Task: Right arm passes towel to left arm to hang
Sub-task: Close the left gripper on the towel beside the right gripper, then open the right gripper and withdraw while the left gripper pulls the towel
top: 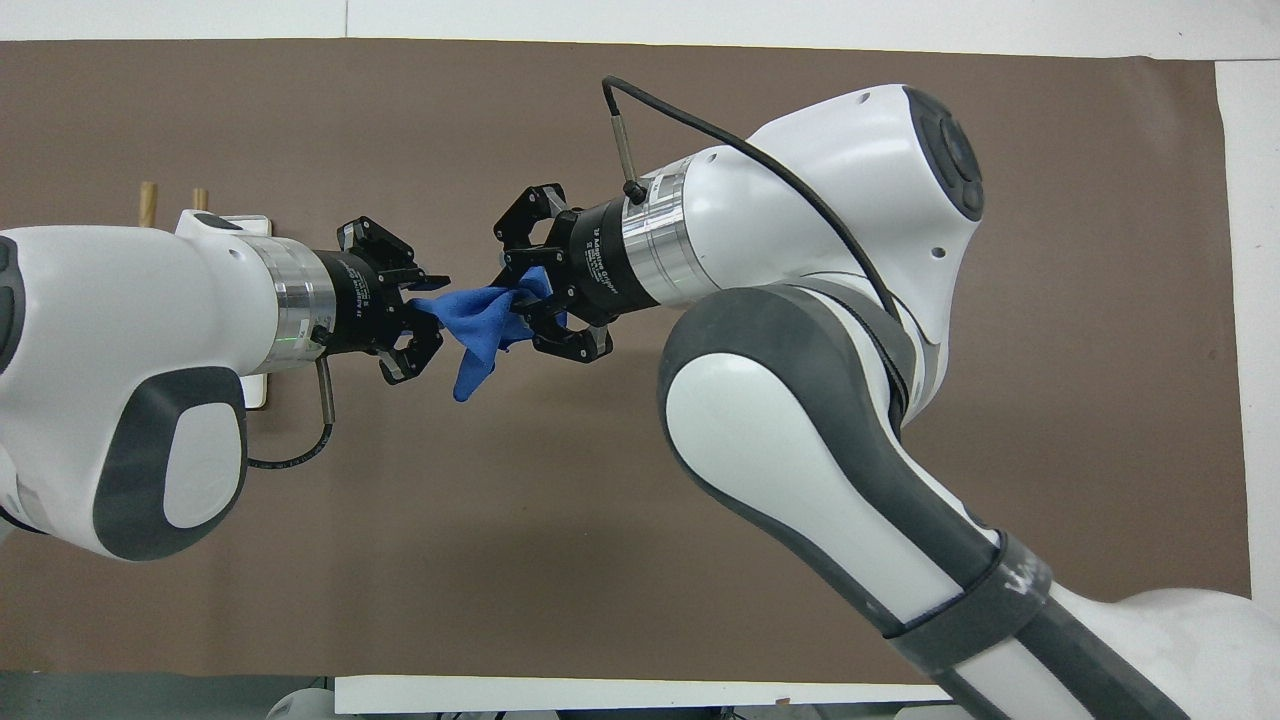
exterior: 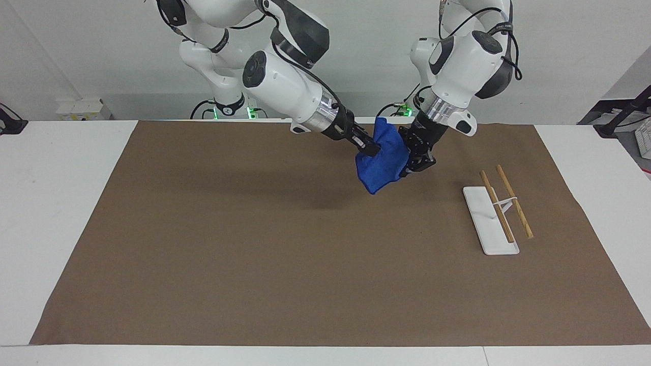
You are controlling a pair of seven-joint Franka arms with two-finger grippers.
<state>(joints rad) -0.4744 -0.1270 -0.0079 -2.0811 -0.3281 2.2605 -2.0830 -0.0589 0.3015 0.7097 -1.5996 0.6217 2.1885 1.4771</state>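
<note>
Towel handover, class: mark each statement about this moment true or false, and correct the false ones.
1. The towel lies flat on the brown mat. False: it hangs bunched in the air between the two grippers.
2. The right gripper is shut on the towel. True.
3. The left gripper is at the towel's other end, its fingers drawn in on the cloth. True.
4. The rack with two wooden bars stands toward the right arm's end of the table. False: it stands toward the left arm's end.
5. The towel is draped over the rack's wooden bars. False: the bars are bare.
</note>
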